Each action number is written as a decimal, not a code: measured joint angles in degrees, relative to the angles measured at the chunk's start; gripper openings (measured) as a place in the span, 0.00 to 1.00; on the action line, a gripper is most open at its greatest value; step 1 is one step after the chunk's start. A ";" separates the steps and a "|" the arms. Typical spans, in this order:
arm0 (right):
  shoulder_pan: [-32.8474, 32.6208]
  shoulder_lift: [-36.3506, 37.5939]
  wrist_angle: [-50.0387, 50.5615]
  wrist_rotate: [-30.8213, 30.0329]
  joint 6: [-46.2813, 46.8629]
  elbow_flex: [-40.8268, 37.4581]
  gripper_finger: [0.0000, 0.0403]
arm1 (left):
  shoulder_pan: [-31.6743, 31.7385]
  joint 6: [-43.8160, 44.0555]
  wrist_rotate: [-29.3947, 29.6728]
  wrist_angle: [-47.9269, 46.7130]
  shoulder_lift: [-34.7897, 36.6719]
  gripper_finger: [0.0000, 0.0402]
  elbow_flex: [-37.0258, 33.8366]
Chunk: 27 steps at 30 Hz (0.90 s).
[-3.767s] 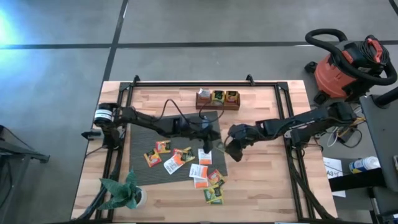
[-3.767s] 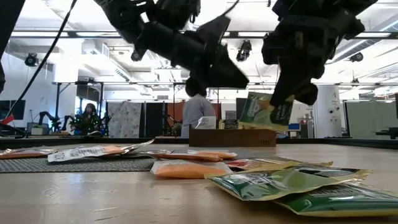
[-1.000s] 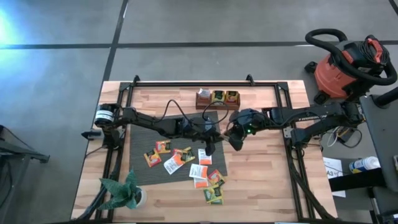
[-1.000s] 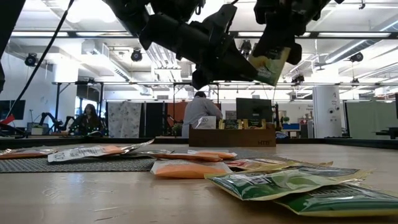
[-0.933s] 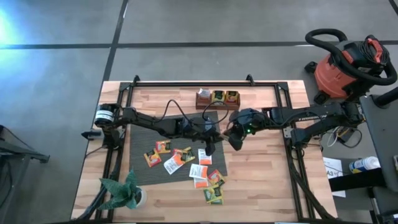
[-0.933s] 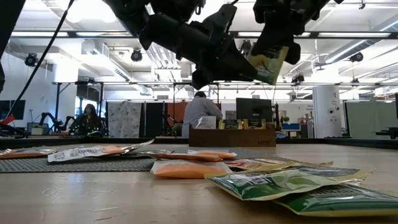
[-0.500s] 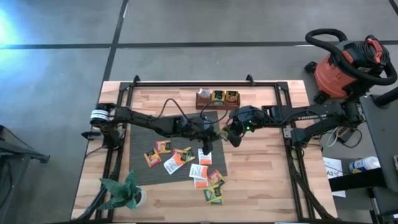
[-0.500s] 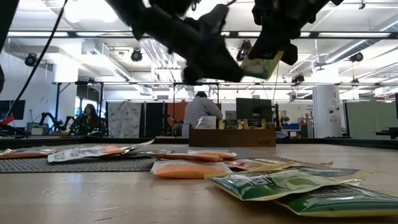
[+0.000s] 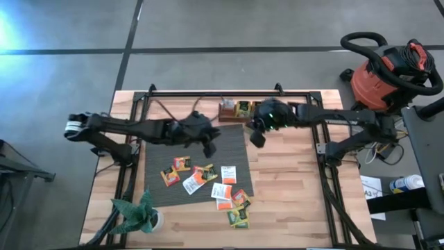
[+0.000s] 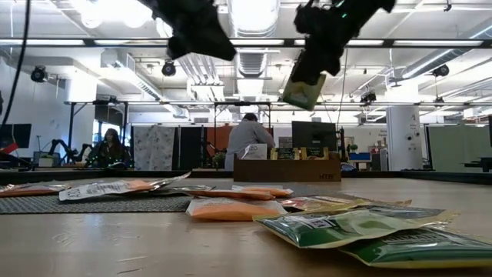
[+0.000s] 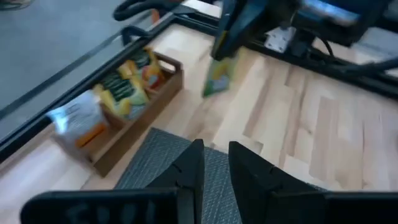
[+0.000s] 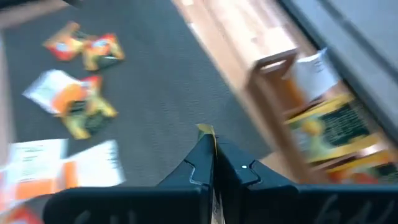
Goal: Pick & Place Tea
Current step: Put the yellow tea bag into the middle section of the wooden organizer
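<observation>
- High view: right gripper (image 9: pixel 255 134) hangs at 5 o'clock from the wooden box (image 9: pixel 243 111), which holds upright tea packets; loose tea packets (image 9: pixel 208 184) lie on the grey mat (image 9: pixel 156 191).
- Low view: right gripper pinches a green tea packet (image 10: pixel 302 91) in the air above the table.
- Left wrist view: left gripper (image 11: pixel 214 171), fingers slightly apart, holds nothing above the mat's edge.
- Right wrist view: fingers pressed together on a yellow packet edge (image 12: pixel 206 132).
</observation>
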<state>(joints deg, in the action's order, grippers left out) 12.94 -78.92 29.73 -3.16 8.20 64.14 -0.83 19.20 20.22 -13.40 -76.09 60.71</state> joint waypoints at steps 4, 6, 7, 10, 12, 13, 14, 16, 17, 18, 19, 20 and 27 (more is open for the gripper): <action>5.88 -7.60 5.44 2.34 -9.21 7.33 0.02 | -0.01 4.41 1.76 0.37 4.97 0.17 -4.89; 8.63 -11.60 7.99 4.57 -13.49 11.16 0.02 | -0.17 6.78 1.93 1.47 7.06 0.17 -7.67; 10.03 -13.58 8.70 5.84 -15.35 13.24 0.02 | -0.30 8.36 1.97 1.80 7.94 0.17 -8.96; 13.57 -19.17 11.86 8.81 -19.74 18.73 0.02 | -0.95 12.56 1.94 3.17 10.39 0.17 -12.58; 15.45 -22.61 13.68 10.37 -21.66 22.23 0.02 | -1.58 14.48 1.95 3.68 12.02 0.17 -14.81; 16.12 -24.20 14.90 10.93 -22.38 23.82 0.02 | -1.87 15.27 1.95 3.98 12.75 0.17 -15.85; 16.67 -25.76 15.99 11.13 -22.80 25.50 0.02 | -2.08 15.94 1.94 4.41 13.50 0.17 -16.89; 17.59 -28.44 18.18 11.40 -23.78 28.47 0.02 | -2.30 16.92 1.94 5.42 14.99 0.17 -18.94; 17.92 -29.73 19.23 11.39 -24.32 29.66 0.02 | -2.29 16.99 1.94 6.14 15.83 0.17 -19.85; 18.15 -30.91 20.01 11.43 -25.03 30.73 0.02 | -2.29 16.99 1.95 6.39 16.57 0.17 -20.71; 18.36 -32.07 20.63 11.43 -25.58 31.81 0.02 | -2.28 16.98 1.97 6.36 17.24 0.17 -21.53; 18.60 -33.13 21.07 11.43 -26.14 32.82 0.02 | -2.26 16.91 1.98 6.40 17.95 0.17 -22.24; 19.20 -38.88 22.79 12.14 -27.74 36.96 0.02 | -2.13 16.62 2.08 7.05 21.23 0.17 -27.00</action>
<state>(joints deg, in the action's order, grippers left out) 32.14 -117.80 52.52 8.98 -19.54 101.10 -2.96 35.82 22.30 -6.35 -54.86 33.71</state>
